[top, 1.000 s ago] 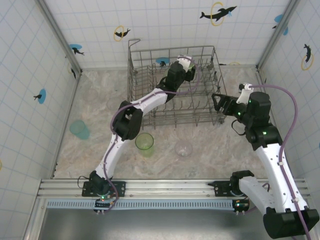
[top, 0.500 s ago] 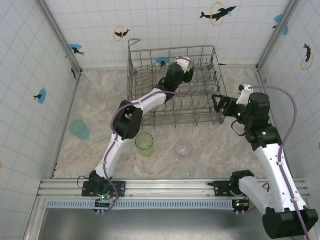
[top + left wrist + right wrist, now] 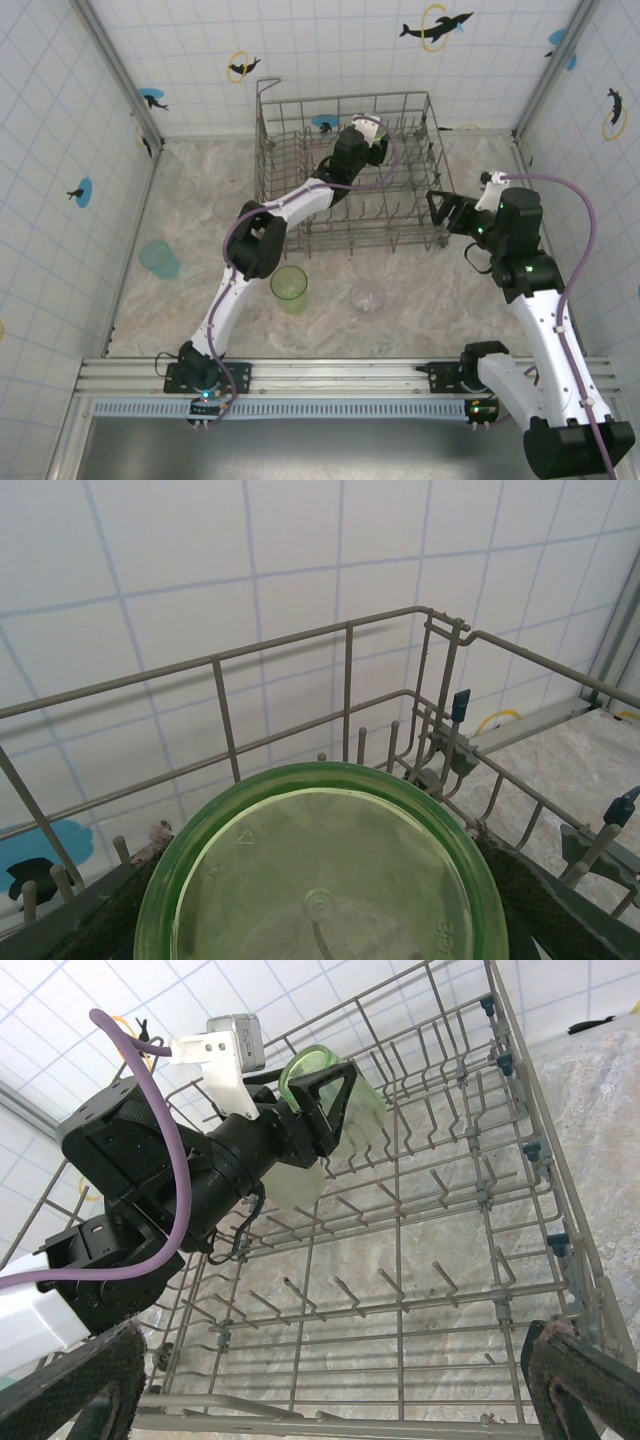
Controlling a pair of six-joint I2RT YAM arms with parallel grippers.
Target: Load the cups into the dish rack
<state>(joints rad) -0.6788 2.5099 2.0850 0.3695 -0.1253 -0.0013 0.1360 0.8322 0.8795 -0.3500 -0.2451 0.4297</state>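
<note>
The marbled beige bench (image 3: 190, 215) carries a large rectangular grey wire dish rack (image 3: 268, 170) at its far side, close to the white tiled back wall (image 3: 330, 45). The rack has tall open-grid sides and rows of upright tines on a wire floor. A few tines along its right side are capped in dark blue. The bench shows through the floor in the right wrist view.

The white-and-black left arm (image 3: 235, 285) stretches from its base over the rack's near wall. The left gripper (image 3: 368, 133) hangs inside the rack, toward the far wall and above the tines. Its jaws are clenched on a translucent green plastic tumbler (image 3: 362, 1112), with one dark finger (image 3: 342, 1110) lying across the cup's side. In the left wrist view the tumbler (image 3: 320, 880) turns its round flat base, with small moulded marks, toward the camera, and the rack's far corner rises behind it. Whether the cup touches any tine cannot be told.

The right arm (image 3: 545, 310) bends in from the right. The right gripper (image 3: 440, 207) sits just outside the rack's near right corner, jaws released wide and empty.

On the bare bench in front of the rack stand three more cups, well apart from each other. A second translucent green tumbler (image 3: 289, 286) is near the left arm's elbow, a clear colourless tumbler (image 3: 367, 297) is to its right, and a teal tumbler (image 3: 158, 259) is near the left wall.
</note>
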